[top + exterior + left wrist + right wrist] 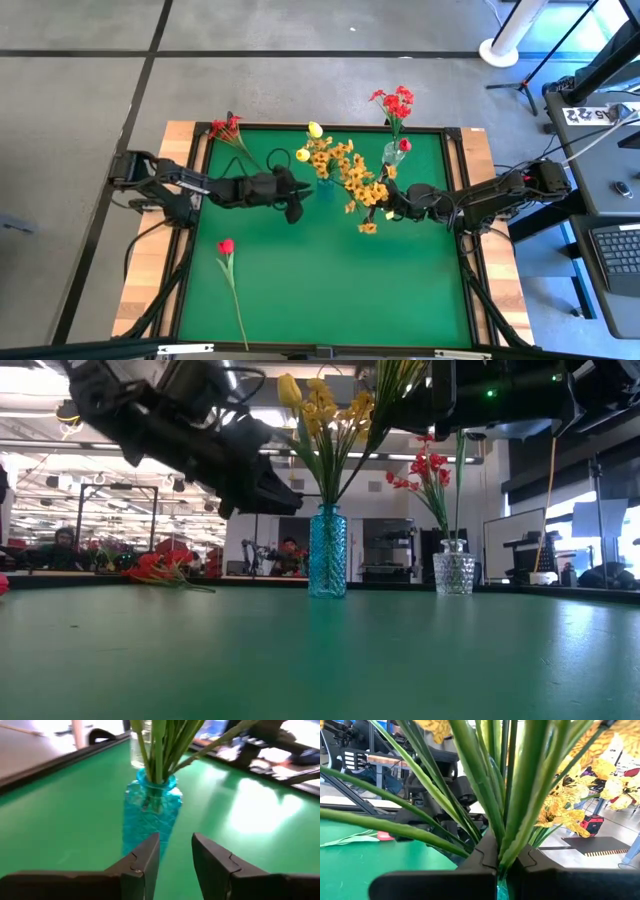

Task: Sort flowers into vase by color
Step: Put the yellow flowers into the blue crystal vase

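Note:
A blue glass vase (327, 552) near the table's middle holds yellow flowers (345, 170) on green stems. My right gripper (498, 860) reaches in from the table's right and is shut on those stems. A clear vase (453, 572) at the far right holds red flowers (398, 102). My left gripper (176, 852) hovers open and empty just left of the blue vase (150, 812), pointing at it. More red flowers (228, 128) lie at the far left corner. A single red tulip (226, 246) lies flat at the near left, its stem running toward the near edge. My right gripper pinches several green stems (507, 827) of the yellow bunch together between its two fingers, above the blue vase's mouth. The fingers come in about level from the table's right and lie across the stems. The stems fan out above the fingers, and their lower ends stand in the vase.
The green mat is framed by a black rim (330, 128) with wooden strips at both sides. Open mat stretches across the near half, right of the lying tulip. Beyond the table are lab benches, equipment and seated people (65, 545).

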Controlling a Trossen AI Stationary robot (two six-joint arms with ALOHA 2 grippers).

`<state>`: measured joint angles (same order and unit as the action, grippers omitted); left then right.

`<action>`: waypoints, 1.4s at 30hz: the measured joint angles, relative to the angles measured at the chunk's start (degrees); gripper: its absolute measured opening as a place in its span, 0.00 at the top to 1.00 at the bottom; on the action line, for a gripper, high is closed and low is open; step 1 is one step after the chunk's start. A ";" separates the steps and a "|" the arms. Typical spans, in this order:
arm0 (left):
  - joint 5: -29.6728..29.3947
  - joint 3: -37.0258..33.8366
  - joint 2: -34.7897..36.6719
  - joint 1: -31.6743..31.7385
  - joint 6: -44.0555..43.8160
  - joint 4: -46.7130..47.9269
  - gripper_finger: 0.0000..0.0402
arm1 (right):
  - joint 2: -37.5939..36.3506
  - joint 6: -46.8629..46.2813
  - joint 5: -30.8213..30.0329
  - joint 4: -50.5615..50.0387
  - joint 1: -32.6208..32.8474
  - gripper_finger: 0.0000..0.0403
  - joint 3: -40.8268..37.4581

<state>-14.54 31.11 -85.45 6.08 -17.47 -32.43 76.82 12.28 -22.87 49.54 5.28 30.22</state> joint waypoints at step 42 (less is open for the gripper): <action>-3.27 9.56 -14.23 3.73 10.43 -4.36 0.33 | 0.00 -1.72 0.00 -0.47 0.00 0.99 0.20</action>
<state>-17.80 40.66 -99.68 9.81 -7.04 -36.79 76.82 10.57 -22.87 49.08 5.28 30.41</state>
